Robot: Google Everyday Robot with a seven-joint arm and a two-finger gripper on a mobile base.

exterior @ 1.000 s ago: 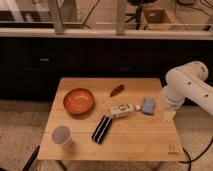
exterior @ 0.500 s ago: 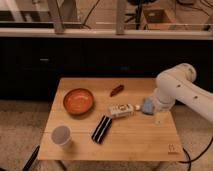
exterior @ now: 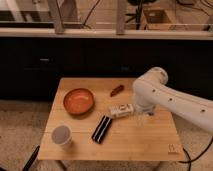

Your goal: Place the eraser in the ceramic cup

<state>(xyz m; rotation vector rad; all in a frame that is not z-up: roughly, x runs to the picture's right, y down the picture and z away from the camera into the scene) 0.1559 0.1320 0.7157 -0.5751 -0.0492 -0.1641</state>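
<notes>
The wooden tabletop (exterior: 150,145) carries everything. The white arm (exterior: 167,97) reaches in from the picture's right and bends down over the middle of the tabletop. The ceramic cup (exterior: 62,135) stands upright near the front left corner, mouth up and clear. The eraser (exterior: 101,128) lies flat between cup and claw, its long axis slanting from front left to back right, pointing roughly toward the white labelled tube (exterior: 121,110). The claw (exterior: 142,119) hangs just right of that tube, above the tabletop, so the eraser lies to its left and a little nearer the front. It holds nothing I can see; whether it is apart or together I cannot tell.
</notes>
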